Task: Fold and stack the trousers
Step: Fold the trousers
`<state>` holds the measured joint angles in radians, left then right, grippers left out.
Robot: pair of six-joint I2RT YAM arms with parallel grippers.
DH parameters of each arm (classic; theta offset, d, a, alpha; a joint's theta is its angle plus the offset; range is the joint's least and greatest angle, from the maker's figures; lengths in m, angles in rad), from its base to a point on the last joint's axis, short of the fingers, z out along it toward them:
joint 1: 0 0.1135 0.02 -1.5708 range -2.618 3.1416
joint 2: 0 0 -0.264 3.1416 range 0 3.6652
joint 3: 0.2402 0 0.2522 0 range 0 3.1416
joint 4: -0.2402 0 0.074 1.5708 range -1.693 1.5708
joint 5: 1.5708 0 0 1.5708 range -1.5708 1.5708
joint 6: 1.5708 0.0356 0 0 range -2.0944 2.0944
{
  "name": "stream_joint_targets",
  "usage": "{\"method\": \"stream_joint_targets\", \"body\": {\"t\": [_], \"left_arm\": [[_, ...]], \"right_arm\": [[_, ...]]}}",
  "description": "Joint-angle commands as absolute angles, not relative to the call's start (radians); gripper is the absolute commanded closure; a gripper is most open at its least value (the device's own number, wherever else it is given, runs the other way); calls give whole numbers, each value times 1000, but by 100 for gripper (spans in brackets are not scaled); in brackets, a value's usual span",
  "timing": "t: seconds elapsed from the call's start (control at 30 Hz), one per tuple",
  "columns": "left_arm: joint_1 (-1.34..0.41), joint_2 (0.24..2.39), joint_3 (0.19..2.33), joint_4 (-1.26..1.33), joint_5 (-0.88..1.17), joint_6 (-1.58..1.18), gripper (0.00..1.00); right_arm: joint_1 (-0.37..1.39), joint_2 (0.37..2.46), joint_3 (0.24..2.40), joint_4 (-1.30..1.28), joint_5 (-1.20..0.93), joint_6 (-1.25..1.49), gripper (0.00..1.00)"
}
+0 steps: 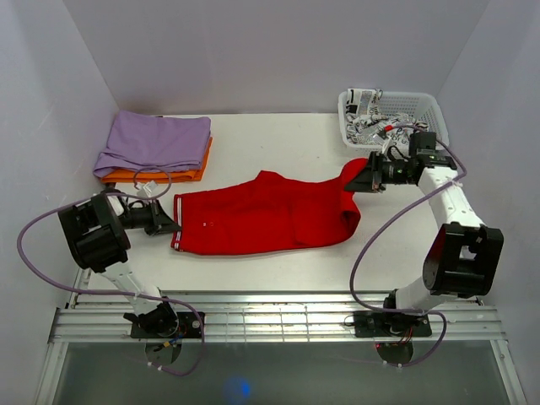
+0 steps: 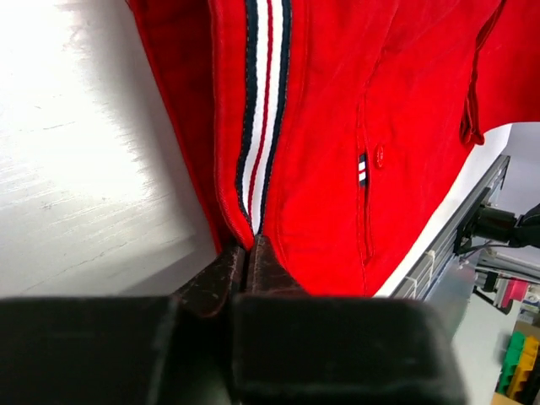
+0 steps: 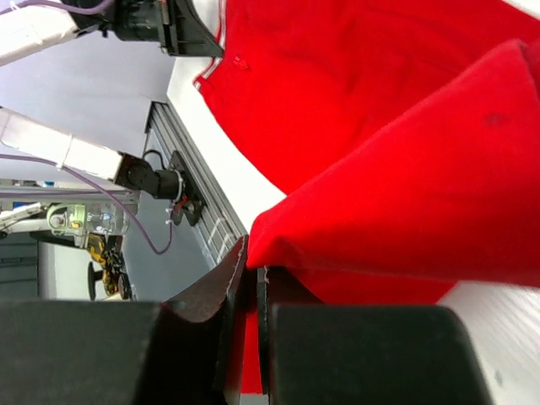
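Now the trousers (image 1: 270, 215) lie spread across the middle of the white surface (image 1: 278, 135), waistband to the left. The left fingers (image 2: 232, 266) are pinched together on the striped waistband edge. The right fingers (image 3: 232, 270) clamp a leg end, lifted at the right, just beside the white basket (image 1: 430, 105).

Black joints, white links on left arm (image 1: 94, 232), right arm (image 1: 460, 253); looping lilac cables (image 1: 351, 274); black jaws.

Likely lab: white-walled test booth (image 1: 253, 51), aluminium mounting rail (image 1: 278, 321).
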<state>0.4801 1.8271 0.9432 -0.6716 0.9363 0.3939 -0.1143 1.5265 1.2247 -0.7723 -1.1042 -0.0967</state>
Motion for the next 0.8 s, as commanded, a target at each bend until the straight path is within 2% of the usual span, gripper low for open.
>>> {"method": "stream_joint_targets", "body": {"t": [0.0, 0.2, 0.43, 0.77], "left_arm": [[457, 1813, 946, -634, 942, 408, 99], [394, 1804, 934, -617, 940, 408, 100], [365, 1806, 911, -568, 933, 367, 100], [313, 1782, 867, -470, 966, 282, 100]], "right_arm": [[-3, 1480, 1201, -433, -1112, 201, 92], [237, 1519, 1203, -186, -997, 412, 92], [498, 1663, 1273, -117, -867, 479, 92], [663, 1916, 1523, -20, -755, 626, 92]]}}
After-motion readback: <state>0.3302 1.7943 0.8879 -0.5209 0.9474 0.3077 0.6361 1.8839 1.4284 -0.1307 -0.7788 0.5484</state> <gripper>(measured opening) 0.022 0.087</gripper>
